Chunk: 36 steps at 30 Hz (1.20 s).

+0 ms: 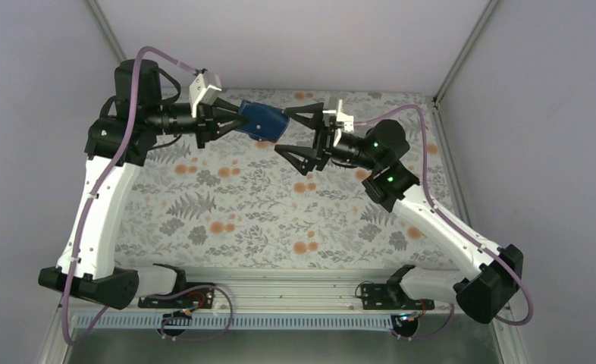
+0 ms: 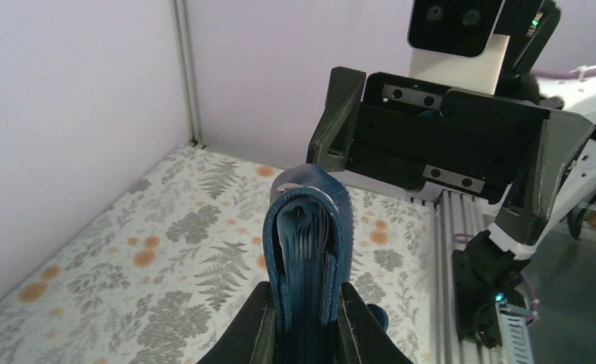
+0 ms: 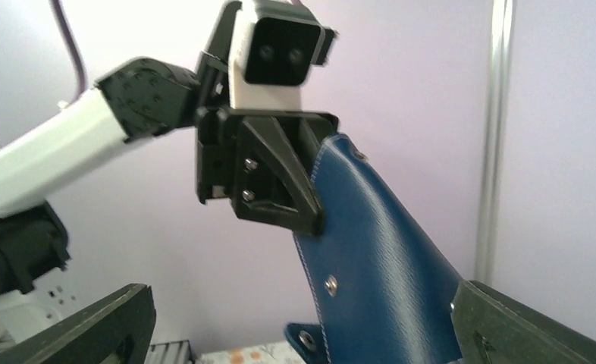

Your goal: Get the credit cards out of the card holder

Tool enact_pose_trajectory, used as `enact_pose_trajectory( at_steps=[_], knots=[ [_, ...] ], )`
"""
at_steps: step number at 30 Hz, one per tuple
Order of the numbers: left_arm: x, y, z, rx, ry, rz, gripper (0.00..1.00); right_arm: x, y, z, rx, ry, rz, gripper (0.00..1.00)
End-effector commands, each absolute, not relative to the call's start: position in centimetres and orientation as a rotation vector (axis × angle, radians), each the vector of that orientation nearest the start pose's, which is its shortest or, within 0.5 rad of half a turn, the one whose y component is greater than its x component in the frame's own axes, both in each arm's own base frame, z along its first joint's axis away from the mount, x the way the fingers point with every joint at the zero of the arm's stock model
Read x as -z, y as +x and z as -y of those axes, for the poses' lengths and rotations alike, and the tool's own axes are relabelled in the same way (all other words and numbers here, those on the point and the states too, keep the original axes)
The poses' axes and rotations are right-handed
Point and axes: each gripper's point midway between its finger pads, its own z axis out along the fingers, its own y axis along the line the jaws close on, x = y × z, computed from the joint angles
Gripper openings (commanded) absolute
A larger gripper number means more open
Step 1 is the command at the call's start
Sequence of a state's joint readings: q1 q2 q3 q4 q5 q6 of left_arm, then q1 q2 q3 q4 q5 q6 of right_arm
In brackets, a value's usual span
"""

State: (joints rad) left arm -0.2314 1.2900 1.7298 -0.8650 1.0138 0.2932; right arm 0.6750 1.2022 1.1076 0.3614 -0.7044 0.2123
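Top external: card holder [image 1: 265, 120] pinched in left hand [image 1: 239, 120], beside right hand [image 1: 286, 132].

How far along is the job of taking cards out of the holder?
Done: the left pincer holds the navy blue booklet-like card holder above the floral table. In hand: the open right pincer faces its free end. Remaining: no card is out yet.

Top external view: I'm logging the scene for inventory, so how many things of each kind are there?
Card holder: 1
Grippers: 2 (left gripper, right gripper)
Total: 3
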Motion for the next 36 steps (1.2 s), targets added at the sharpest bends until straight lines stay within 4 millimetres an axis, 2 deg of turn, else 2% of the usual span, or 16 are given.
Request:
enact_pose_trajectory(
  at_steps=[1,6,13,18,20,21,24,25,30,34,36],
  knots=[
    [-49.0,21.9,21.7,1.091,1.136,-1.428,0.02,-45.1,20.4,-32.9,-1.349,-0.972,-1.095,0.98],
    [-49.5,21.2,21.7,1.098,1.164,-1.398,0.02,-43.1,22.5,-33.6,-1.311,-0.935,-1.19,0.99],
    [-49.5,20.1,21.3,1.047,1.202,-1.372,0.02,-43.1,25.5,-32.7,-1.245,-0.916,-1.243,0.99],
    [-49.8,20.0,21.3,1.033,1.207,-1.361,0.02,-42.1,25.8,-33.2,-1.259,-0.948,-1.27,0.99],
    [-49.7,20.2,21.3,1.031,1.205,-1.365,0.02,-41.9,24.9,-33.4,-1.294,-0.997,-1.25,0.98],
    [-49.6,20.3,21.3,1.033,1.204,-1.368,0.02,-41.9,24.3,-33.4,-1.309,-1.023,-1.233,0.94],
    [-49.1,20.6,21.4,1.034,1.198,-1.384,0.02,-42.2,22.9,-33.2,-1.325,-1.086,-1.179,0.68],
    [-48.8,20.8,21.4,1.032,1.194,-1.393,0.02,-42.4,22.5,-33.1,-1.323,-1.101,-1.165,0.64],
    [-48.3,21.5,21.4,1.027,1.185,-1.411,0.02,-43.1,21.1,-32.8,-1.312,-1.16,-1.117,0.54],
    [-48.1,21.8,21.5,1.031,1.184,-1.417,0.02,-43.3,21.0,-32.9,-1.312,-1.175,-1.117,0.56],
    [-47.9,21.8,21.6,1.039,1.185,-1.421,0.02,-43.6,20.9,-33.0,-1.317,-1.183,-1.107,0.45]
  ],
)
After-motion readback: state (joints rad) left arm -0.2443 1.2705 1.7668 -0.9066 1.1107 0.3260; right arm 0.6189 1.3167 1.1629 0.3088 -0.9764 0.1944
